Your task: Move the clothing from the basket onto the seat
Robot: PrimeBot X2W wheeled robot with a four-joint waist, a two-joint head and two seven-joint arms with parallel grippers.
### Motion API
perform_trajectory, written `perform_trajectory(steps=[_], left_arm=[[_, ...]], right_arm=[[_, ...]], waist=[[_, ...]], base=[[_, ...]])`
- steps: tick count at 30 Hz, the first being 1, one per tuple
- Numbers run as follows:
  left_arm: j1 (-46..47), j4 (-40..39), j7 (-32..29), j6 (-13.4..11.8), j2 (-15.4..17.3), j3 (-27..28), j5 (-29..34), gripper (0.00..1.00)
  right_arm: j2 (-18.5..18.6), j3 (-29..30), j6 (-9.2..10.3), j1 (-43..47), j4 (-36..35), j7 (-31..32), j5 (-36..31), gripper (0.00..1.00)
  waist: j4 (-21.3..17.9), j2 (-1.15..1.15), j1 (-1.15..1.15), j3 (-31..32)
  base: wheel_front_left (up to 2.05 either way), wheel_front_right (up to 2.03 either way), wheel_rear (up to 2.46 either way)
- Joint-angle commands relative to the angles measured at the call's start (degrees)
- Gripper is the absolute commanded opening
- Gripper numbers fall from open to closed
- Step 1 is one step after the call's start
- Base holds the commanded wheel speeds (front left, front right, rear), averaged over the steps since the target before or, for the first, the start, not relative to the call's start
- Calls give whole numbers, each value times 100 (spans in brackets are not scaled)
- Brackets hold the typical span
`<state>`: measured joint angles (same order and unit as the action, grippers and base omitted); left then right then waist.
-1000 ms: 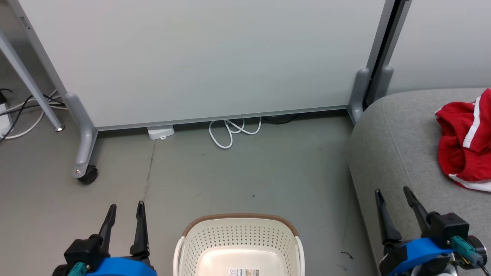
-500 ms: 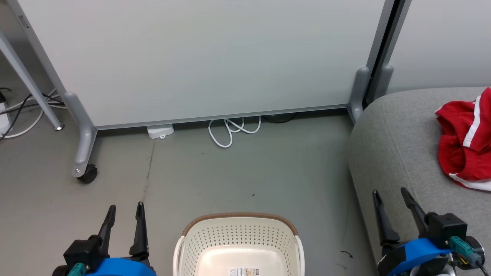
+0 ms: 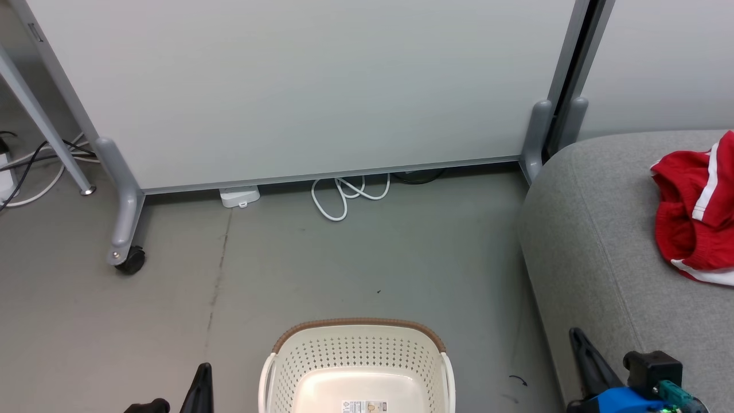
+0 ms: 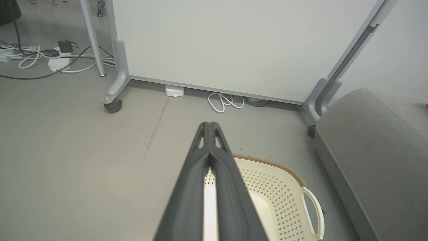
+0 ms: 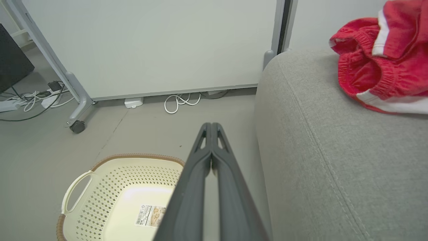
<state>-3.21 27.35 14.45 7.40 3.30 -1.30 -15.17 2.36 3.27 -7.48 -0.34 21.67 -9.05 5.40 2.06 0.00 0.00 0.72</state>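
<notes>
The cream basket (image 3: 358, 328) with its brown rim stands on the floor at bottom centre, holding nothing but a paper label (image 5: 150, 216). Bright red clothing (image 3: 691, 212) with white stripes lies bunched on the grey seat (image 3: 596, 241) at the right. It looks like shorts, and I see no numbers or lettering. My left gripper (image 4: 209, 124) is shut on nothing, low and left of the basket (image 4: 271, 164). My right gripper (image 5: 211, 124) is also shut on nothing, between the basket (image 5: 133, 156) and the seat's front corner (image 5: 301, 140), well short of the clothing (image 5: 378, 60).
A wheeled grey partition panel (image 3: 298, 86) closes off the far side, with a caster (image 3: 131, 261) at its left foot. A white cable loop (image 3: 344, 198) and a small white box (image 3: 239, 197) lie beneath it. More cables (image 4: 40, 58) trail at the far left.
Both grippers went from open to shut and sank toward the bottom edge of the head view. Basket, clothing and seat stayed put.
</notes>
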Motion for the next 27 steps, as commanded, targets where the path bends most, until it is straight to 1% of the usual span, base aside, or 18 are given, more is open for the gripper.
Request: perform_trajectory(steps=[1, 15, 27], left_arm=[[77, -86, -43, 0, 21, 25, -169, 0], [253, -329, -428, 2, 10, 171, -1579, 0], [381, -505, -710, 4, 2, 275, -2619, 0]], right_arm=[[6, 16, 0, -53, -73, 47, 188, 0], [16, 71, 0, -160, -217, 326, 1782, 0], [24, 115, 0, -247, -318, 534, 2952, 0]], waist=[[-2, 0, 0, 0], [-25, 0, 0, -10], [-45, 0, 0, -19]], base=[[0, 0, 0], [0, 0, 0], [0, 0, 0]])
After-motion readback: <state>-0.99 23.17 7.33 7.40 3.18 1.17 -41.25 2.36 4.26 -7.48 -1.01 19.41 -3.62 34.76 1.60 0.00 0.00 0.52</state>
